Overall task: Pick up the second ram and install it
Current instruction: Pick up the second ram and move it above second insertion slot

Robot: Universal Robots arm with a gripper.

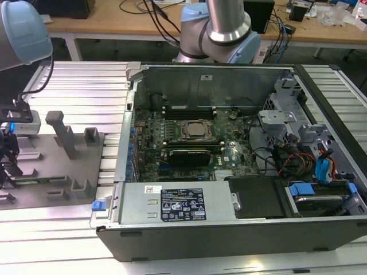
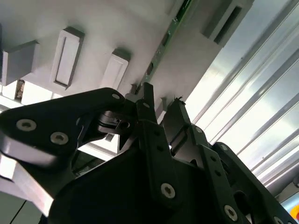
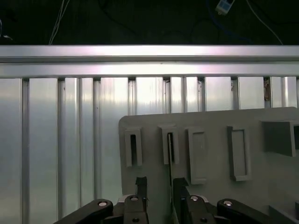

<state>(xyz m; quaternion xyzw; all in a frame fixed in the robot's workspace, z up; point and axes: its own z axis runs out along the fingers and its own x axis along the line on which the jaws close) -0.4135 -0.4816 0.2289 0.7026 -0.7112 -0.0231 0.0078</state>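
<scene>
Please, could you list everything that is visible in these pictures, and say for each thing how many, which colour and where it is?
table: one, silver slats, under everything.
fixture plate: one, grey, on the table at the exterior view's left.
ram stick: one, green, standing on edge in a fixture plate slot.
computer case: one, black, open, middle of the table.
motherboard: one, green, inside the computer case.
processor socket: one, silver, on the motherboard.
arm: one, grey and blue, beyond the computer case.
claw: one, black, open, straddling the ram stick.
</scene>
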